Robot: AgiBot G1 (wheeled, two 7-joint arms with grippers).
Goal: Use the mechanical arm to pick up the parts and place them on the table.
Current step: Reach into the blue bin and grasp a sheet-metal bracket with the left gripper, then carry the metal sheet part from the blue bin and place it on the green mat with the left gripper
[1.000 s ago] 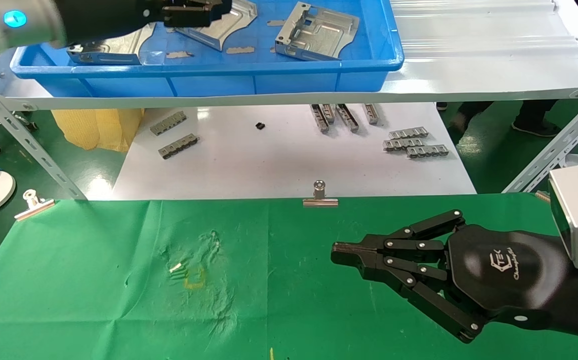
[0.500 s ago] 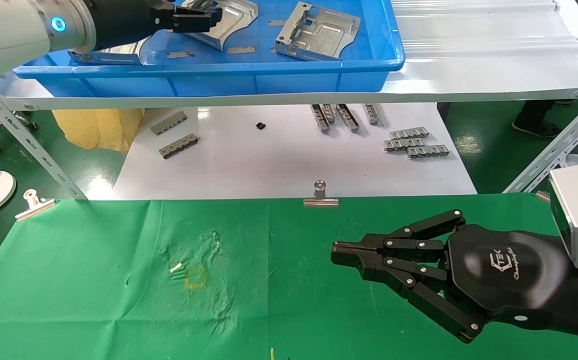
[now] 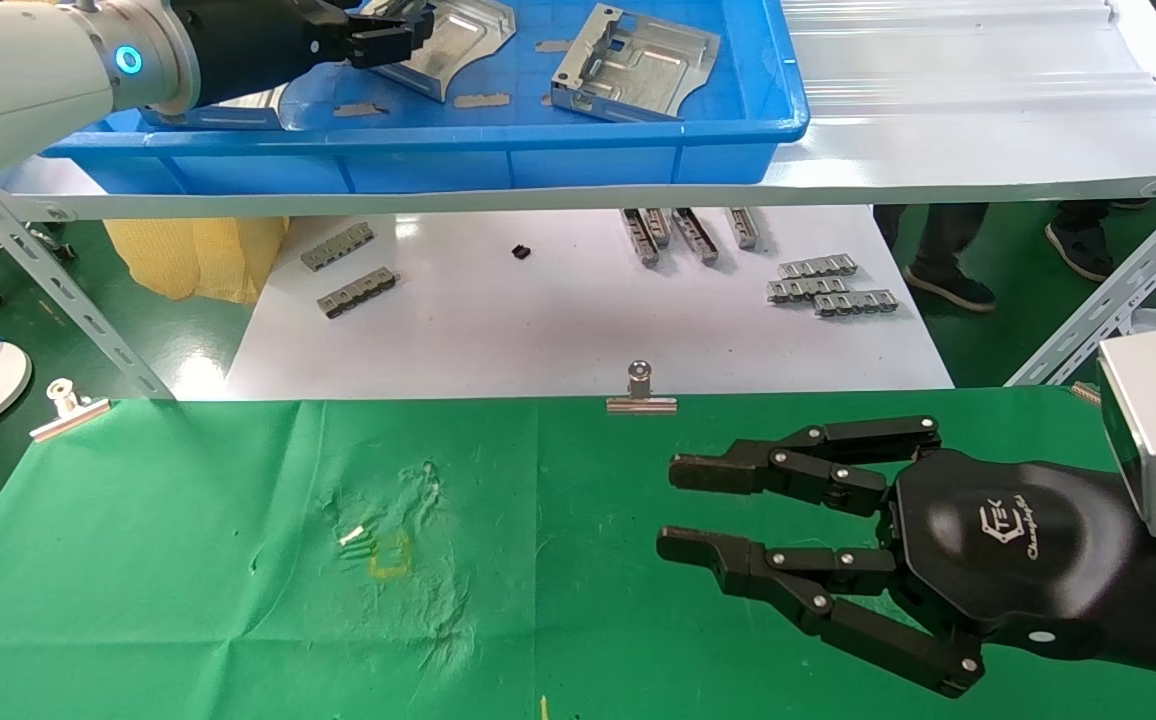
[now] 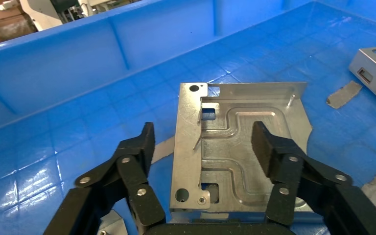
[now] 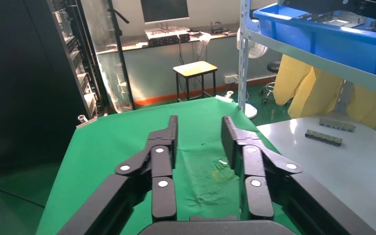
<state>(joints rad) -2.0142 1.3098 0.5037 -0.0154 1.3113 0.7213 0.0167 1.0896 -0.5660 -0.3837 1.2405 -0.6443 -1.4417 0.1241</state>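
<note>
Three silver parts lie in the blue bin (image 3: 578,150) on the shelf: one (image 3: 463,35) under my left gripper, one (image 3: 638,65) to its right, and one (image 3: 228,105) partly hidden by my left arm. My left gripper (image 3: 388,30) hovers open just above the first part (image 4: 240,147). In the left wrist view (image 4: 205,142) one finger is over the plate's grooves and the other is off its edge. My right gripper (image 3: 676,508) is open and empty above the right side of the green table (image 3: 188,600). It also shows in the right wrist view (image 5: 199,127).
Small grey ridged strips (image 3: 828,285) lie on the white board (image 3: 538,320) below the pale shelf (image 3: 938,120). Binder clips (image 3: 641,395) hold the cloth's far edge. A yellow mark (image 3: 390,560) sits on the wrinkled cloth. Slanted shelf legs (image 3: 1108,300) flank the table.
My right gripper's fingers have spread from shut to open. My left arm has shifted a little over the bin, its fingertips edging left above the plate.
</note>
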